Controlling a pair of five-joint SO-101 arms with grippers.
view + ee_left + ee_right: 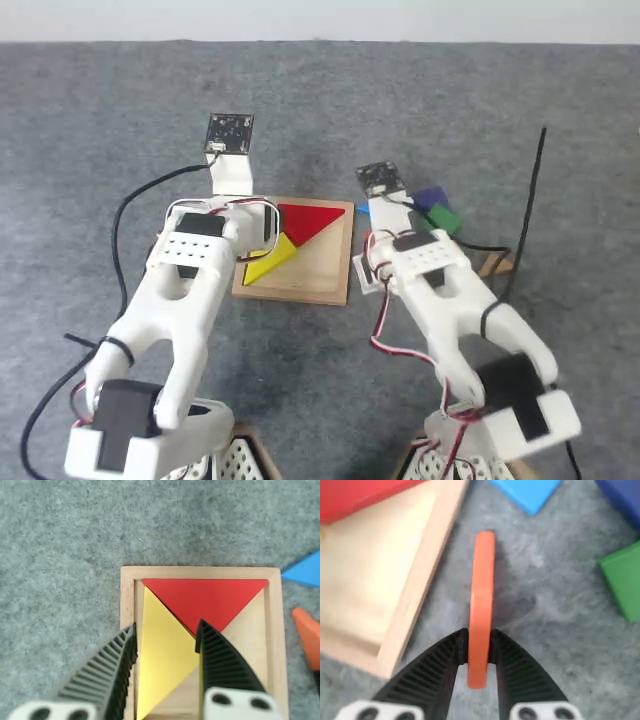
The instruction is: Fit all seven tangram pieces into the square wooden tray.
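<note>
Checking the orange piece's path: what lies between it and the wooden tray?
Bare grey mat, by the right wrist view; the orange piece, held in the right gripper, stands apart from the tray.

- The wooden tray [128, 595] sat pretty much mid-frame on grey carpet [70, 535].
- Two pieces lay flat in it: a big red triangle [205, 597] along one wall and a yellow triangle [162, 655] along the next wall, meeting on a slanted edge.
- The rest of the tray floor was bare wood.
- The left gripper [167, 629] hung over the tray with its jaws spread. One finger was above the rim beside the yellow, the other above the red-yellow seam.
- At the frame's edge, off the tray, a blue piece [305, 570] was on the carpet and an orange piece [307, 635] was in the right gripper's fingers, both cut off.
</note>
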